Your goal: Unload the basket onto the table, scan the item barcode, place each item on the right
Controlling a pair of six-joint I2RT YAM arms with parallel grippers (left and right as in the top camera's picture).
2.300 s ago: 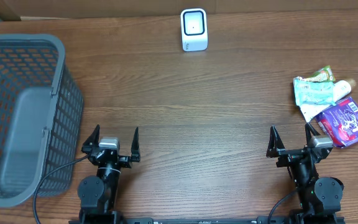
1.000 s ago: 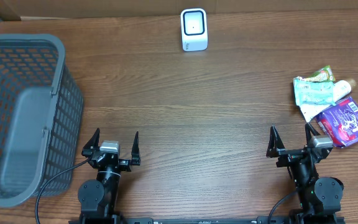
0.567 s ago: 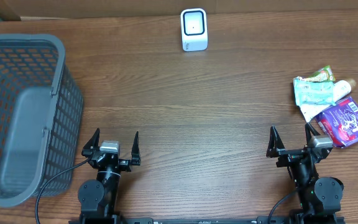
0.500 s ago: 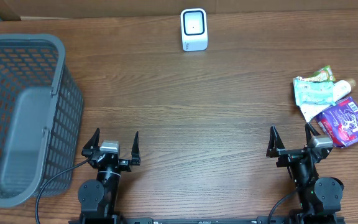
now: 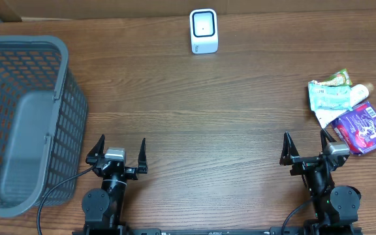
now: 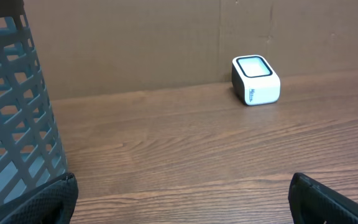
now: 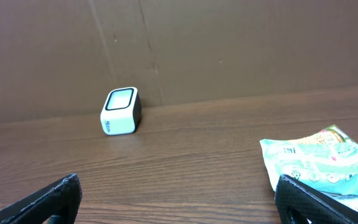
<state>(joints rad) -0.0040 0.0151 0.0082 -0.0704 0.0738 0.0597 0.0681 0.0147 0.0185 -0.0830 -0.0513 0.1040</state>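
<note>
A brown wood-grain surface [image 5: 240, 104] is stretching toward a flat cardboard wall [image 6: 135, 43]. One white scanner box [image 5: 203, 31] with rounded corners is sitting at the far edge, near the centre. One grey plastic lattice basket [image 5: 22, 42] is standing at the left. At the right edge, one crinkled green-and-white pouch [image 5: 331, 96] and one glossy purple packet [image 5: 363, 128] are lying touching, just beside the right tool [image 5: 305, 137]. The right tool and the left tool [image 5: 122, 140] are both gaping wide and holding nothing.
</note>
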